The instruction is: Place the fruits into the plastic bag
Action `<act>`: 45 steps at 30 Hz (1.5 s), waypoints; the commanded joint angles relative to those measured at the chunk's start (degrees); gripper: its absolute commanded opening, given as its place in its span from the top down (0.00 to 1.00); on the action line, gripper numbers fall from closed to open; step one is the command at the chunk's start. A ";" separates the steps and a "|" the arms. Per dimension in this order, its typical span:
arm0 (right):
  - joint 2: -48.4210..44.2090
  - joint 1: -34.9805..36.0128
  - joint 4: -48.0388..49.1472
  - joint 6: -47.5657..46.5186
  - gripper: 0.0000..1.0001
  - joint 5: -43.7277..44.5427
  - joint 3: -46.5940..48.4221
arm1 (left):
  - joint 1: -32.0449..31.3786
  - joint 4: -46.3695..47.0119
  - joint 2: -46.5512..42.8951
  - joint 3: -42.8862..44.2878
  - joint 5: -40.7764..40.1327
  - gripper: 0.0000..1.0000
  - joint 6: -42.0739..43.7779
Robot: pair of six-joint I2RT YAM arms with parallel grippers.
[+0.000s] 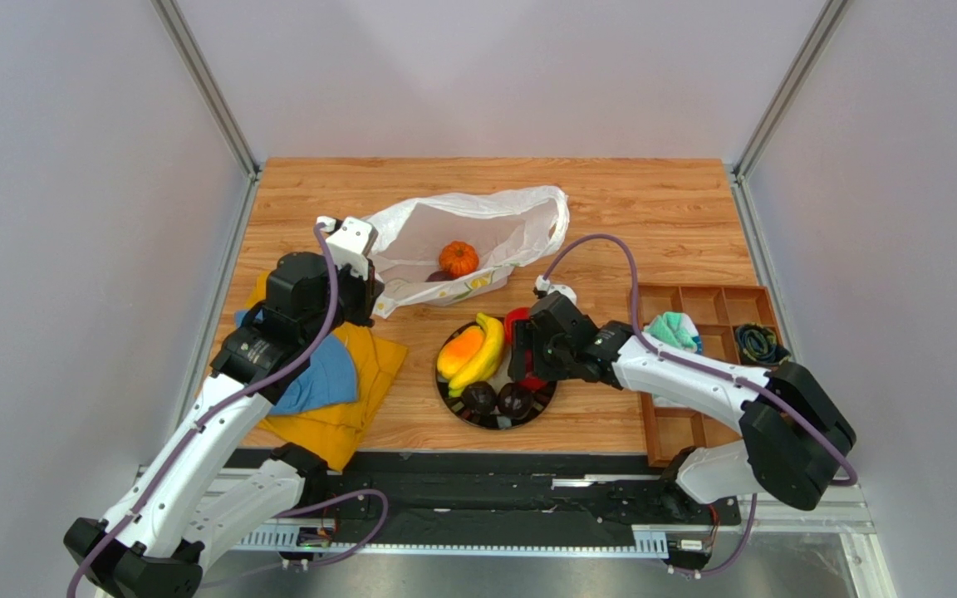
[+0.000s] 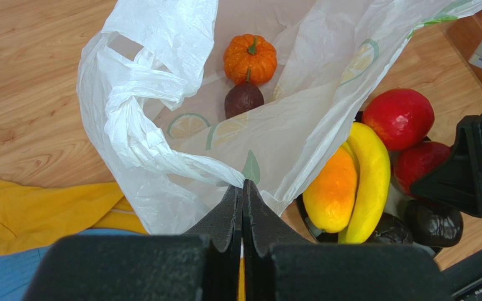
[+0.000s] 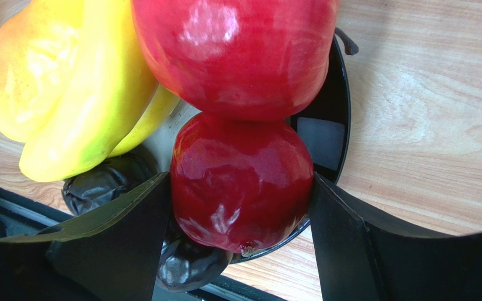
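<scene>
The right gripper point(image 3: 238, 179), spread astride the red fruit point(image 3: 237, 213) at the plate's point(image 3: 339, 100) two o'clock, risked squirting it loose; the left gripper point(image 2: 242, 191) pinched the plastic bag point(image 2: 162, 69).

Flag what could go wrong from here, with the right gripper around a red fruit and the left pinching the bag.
1. The right gripper brackets the lower red fruit, which is crowded by the upper red fruit and a dark fruit; lifting may roll those off the black plate.
2. The left gripper pinches just one edge of the plastic bag; its near side sags, so a dropped fruit could land outside.
</scene>
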 commanded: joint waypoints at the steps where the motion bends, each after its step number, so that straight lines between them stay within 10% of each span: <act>1: -4.38 -0.25 -0.24 -0.47 0.43 -0.36 -0.21 | -0.11 0.68 0.07 2.80 0.19 1.00 -0.26; 27: -20.03 0.98 4.14 -9.86 0.51 -9.76 11.19 | -0.11 0.68 0.51 2.80 0.36 1.00 -0.35; 45: 15.73 2.13 -5.41 -21.56 0.54 -6.34 51.72 | -0.11 0.59 0.42 2.71 0.19 1.00 -0.17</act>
